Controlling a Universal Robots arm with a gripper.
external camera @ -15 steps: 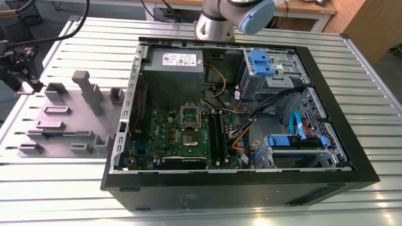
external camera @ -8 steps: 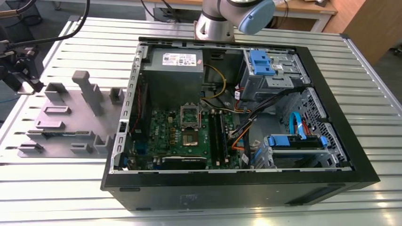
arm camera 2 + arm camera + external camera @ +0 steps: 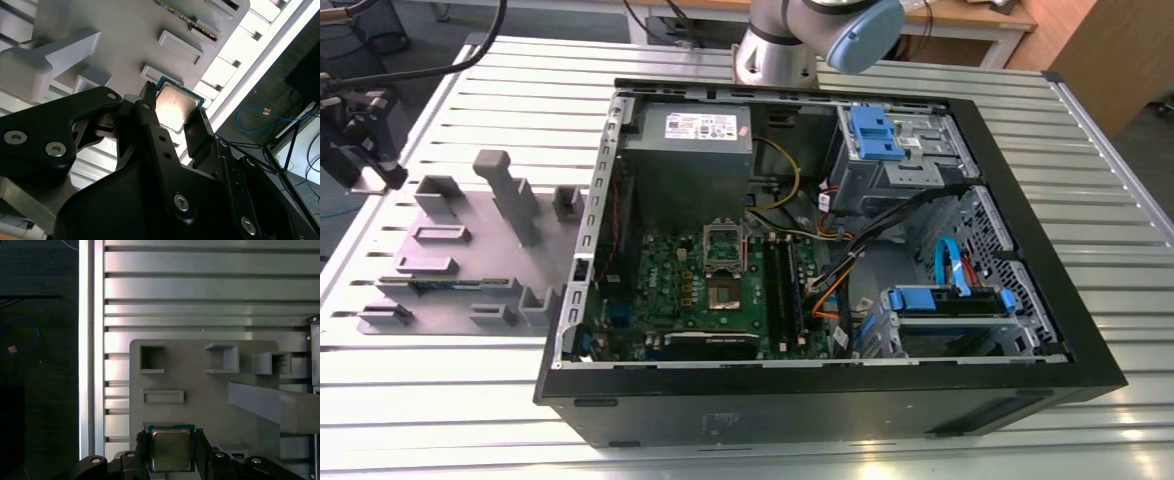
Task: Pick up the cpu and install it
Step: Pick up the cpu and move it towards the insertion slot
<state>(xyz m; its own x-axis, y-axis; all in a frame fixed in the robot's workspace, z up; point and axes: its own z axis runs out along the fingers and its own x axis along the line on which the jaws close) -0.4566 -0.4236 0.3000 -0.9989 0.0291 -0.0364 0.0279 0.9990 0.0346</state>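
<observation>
In both wrist views the cpu [image 3: 171,449] [image 3: 175,106] is a small flat square with a shiny silver-grey top and a thin green edge. It lies flat, shiny side up, near the middle of the second wrist view. The gripper [image 3: 171,436] pinches two of its sides between black fingers [image 3: 141,446], well above the grey holder plate [image 3: 200,385].

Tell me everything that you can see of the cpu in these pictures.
The cpu is a small flat square chip: silvery-grey metal top, shining with reflected light, and a thin green edge. Its top faces both wrist cameras. The end effector seems to clamp two opposite edges with its black fingers, over the lilac-grey holder plate.
</observation>
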